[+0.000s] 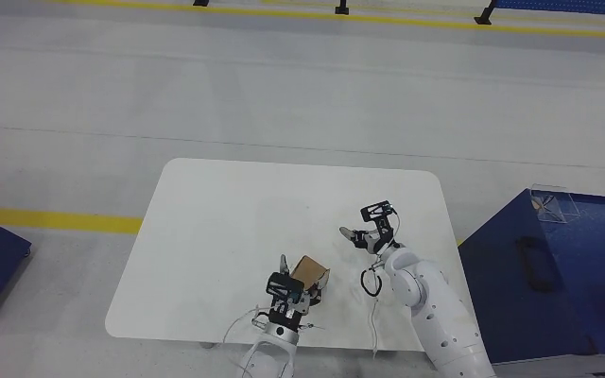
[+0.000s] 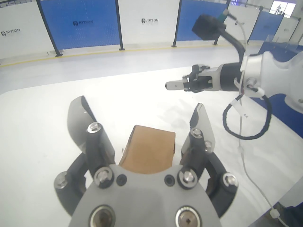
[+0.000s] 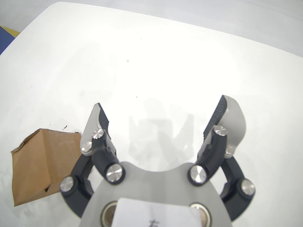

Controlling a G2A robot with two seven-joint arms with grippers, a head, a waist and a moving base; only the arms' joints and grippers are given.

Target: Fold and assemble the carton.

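Mid-task by the look of it: carton [image 2: 149, 152] already stood up into a box shape, brown cardboard, resting on the white table [image 1: 236, 217] close to the robot-side edge; at least one end prob. not tucked yet, w/ a loose-looking flap edge in the right wrist view. Right at the carton, nearest the robot: left gripper [image 2: 138, 109], spread wide, fingers [image 2: 78, 116] one either side of the carton, carton deep btwn them, near the palm. No clear contact: gap of table showing btwn each finger and the cardboard, so straddling, not pinching; holding nothing. Next move, as a guess: close those fingers on the carton's side walls to steady it, gently enough not to crush them, then bring the other arm in to push the loose flap home. Farther out, past the carton and to the robot's right of it: right gripper [image 3: 163, 109], well apart from the carton, over the table, also spread wide, nothing btwn the ribbed pads [image 3: 104, 119], touching nothing. Would need to swing over toward the carton's unfinished end before helping w/ any fold; approach from the side prob. best, so as not to knock the carton out from btwn the left gripper's fingers.
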